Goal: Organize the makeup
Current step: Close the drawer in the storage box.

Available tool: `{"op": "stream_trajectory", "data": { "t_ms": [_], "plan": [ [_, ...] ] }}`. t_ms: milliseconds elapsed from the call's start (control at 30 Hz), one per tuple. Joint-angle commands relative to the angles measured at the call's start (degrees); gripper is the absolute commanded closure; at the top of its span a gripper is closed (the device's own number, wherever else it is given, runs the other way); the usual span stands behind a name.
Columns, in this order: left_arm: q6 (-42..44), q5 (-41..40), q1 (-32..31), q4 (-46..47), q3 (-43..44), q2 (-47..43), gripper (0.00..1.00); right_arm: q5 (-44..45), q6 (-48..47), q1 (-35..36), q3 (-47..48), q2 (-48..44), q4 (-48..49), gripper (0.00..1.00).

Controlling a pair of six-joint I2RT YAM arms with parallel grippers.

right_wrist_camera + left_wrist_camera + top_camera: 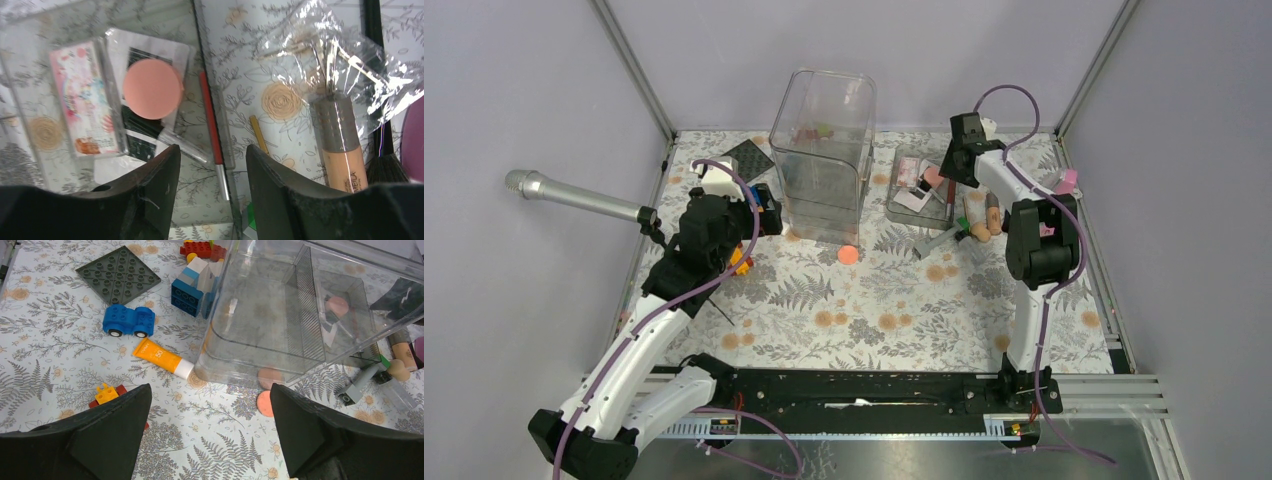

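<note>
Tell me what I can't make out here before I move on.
- Right wrist view: foundation tube, label cut off behind the right gripper; wrap glare blurs its top.
- Left wrist view: coral disc, partly behind the left gripper.
- Top view: clear tray, contents partly under the right arm, too small.

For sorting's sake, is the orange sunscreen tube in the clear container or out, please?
Out: the tube lies on the table, beside the container.

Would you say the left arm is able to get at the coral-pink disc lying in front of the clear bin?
Probably yes: the coral-pink disc lies uncovered just ahead of the open left pincer; only the clear bin stands close behind it.
</note>
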Motion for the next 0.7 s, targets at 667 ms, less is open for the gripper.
{"op": "stream_trajectory", "data": {
  "t_ms": [667],
  "plan": [
    [0.5,0.2,0.3,2.5,0.1,-0.2,0.01,-3.7,0.1,-0.6,-9.2,-2.1,2.0,0.77]
  ]
}}
